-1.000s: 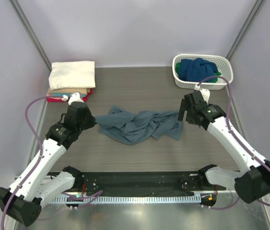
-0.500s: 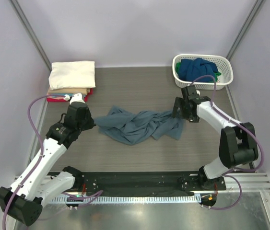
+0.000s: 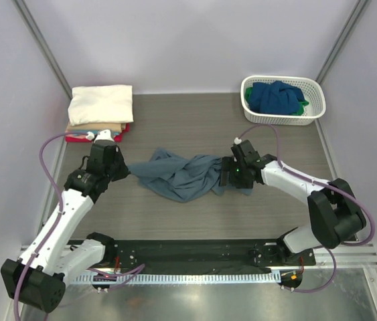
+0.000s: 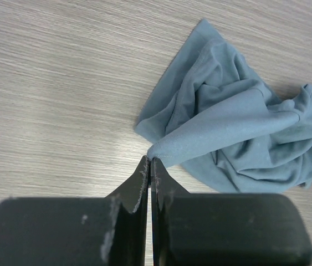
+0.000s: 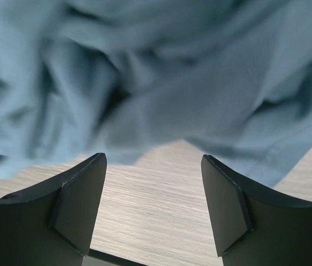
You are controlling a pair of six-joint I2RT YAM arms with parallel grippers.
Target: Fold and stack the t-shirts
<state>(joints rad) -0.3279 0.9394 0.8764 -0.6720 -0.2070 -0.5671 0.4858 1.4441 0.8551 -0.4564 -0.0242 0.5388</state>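
A slate grey-blue t-shirt lies crumpled in the middle of the table. My left gripper is shut on its left edge; in the left wrist view the cloth rises in a peak to the pinched tips. My right gripper is open, low over the shirt's right part; in the right wrist view the cloth fills the top, just beyond the open fingers, with bare table between them. Folded shirts, cream on top, are stacked at the back left.
A white lattice basket at the back right holds a dark blue shirt and a green one. The stack's lower layers, tan and red, lie close behind my left gripper. Walls close in the table on three sides.
My right arm has swung left and down from beside the shirt's right end to over its right part, jaws open. My left gripper has stayed pinched on the left edge.
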